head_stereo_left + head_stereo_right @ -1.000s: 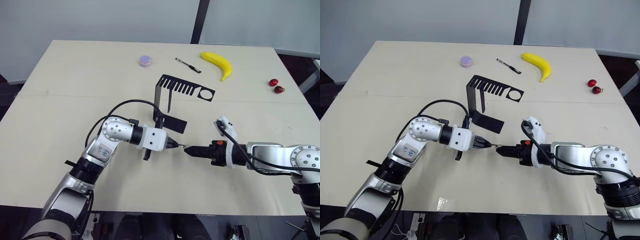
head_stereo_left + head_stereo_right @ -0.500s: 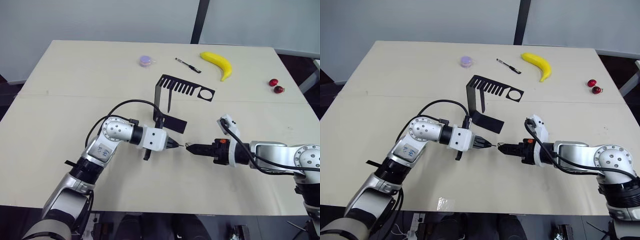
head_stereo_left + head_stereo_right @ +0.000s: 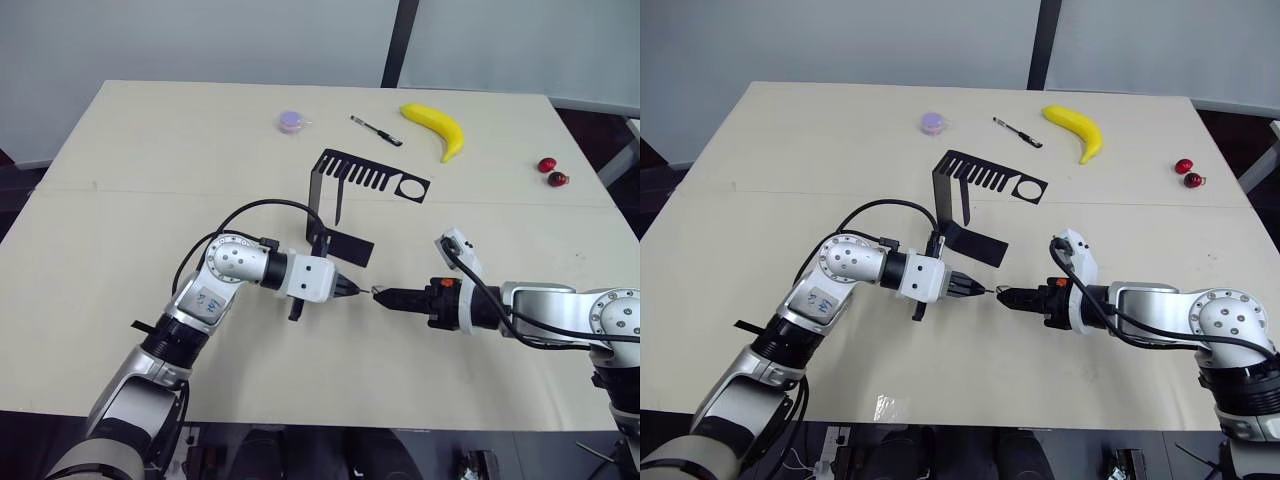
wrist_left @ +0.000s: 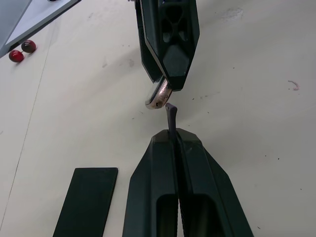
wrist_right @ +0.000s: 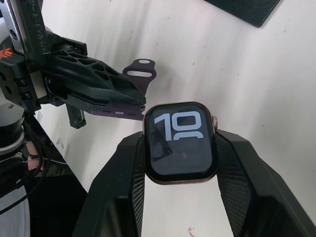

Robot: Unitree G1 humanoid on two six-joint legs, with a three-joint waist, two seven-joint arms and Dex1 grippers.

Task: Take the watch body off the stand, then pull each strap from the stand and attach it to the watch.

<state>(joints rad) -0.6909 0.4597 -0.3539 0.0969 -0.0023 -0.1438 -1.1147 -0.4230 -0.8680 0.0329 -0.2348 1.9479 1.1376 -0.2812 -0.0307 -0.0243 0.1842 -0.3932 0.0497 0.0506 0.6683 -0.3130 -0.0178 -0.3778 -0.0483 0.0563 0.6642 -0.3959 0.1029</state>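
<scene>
The right gripper (image 5: 178, 148), clamped on the watch (image 5: 180, 142), has backed off slightly from the left gripper (image 4: 173, 140), which pinches a strap (image 5: 129, 109) just short of the watch's edge near the stand (image 3: 345, 190), so joining probably remains undone.

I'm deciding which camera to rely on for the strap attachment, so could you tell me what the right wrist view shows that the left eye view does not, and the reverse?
The right wrist view shows the watch body with its lit digits, clamped between the right gripper's fingers, and the purple strap with its holes, held by the left gripper. The left eye view shows the stand, banana, pen and cherries on the table. Both show the two grippers tip to tip, just in front of the stand's foot.
</scene>
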